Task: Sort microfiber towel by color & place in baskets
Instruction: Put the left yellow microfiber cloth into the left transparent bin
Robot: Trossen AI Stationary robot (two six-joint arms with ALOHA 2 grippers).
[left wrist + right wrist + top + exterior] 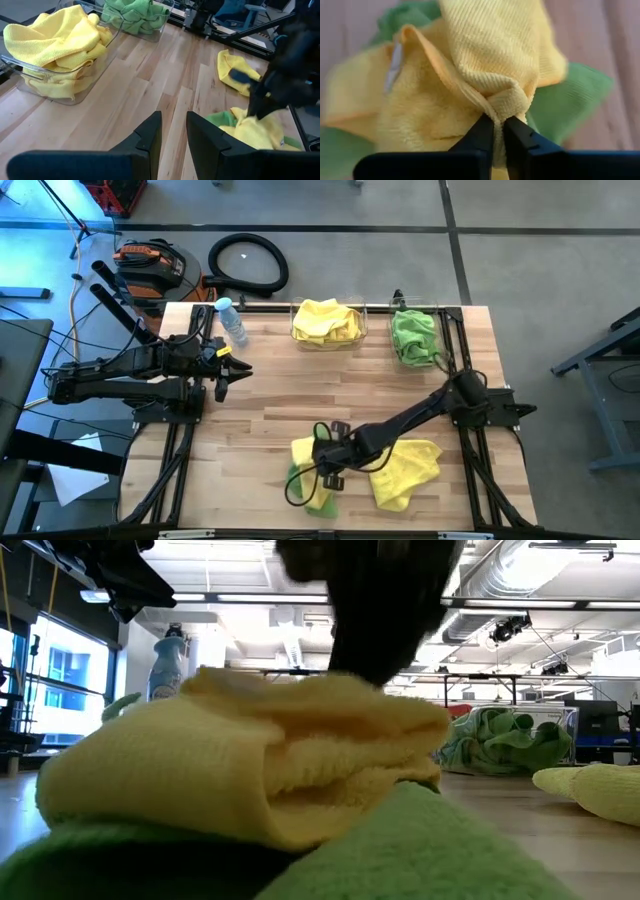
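A yellow towel (305,450) lies bunched on top of a green towel (320,502) near the table's front edge. My right gripper (498,122) has come down on the yellow one and is shut on it. A second yellow towel (410,465) lies flat just to the right. At the far edge, the wider basket (55,92) holds yellow towels and the smaller basket (165,15) holds green ones. My left gripper (172,132) hovers open above the table's left side, with nothing between its fingers. My right gripper pinches a gathered-up fold (506,107) of the yellow towel between its two fingertips (482,131). It comes slanting down from the table's right side. The rest of the towel spreads out below the fold, resting on the green towel (570,100).
A clear water bottle (232,320) with a blue cap stands at the far left of the table, beside my left arm. Bare wood (330,390) lies between the baskets and the towels in front. A black frame rail (465,440) runs along the table's right side.
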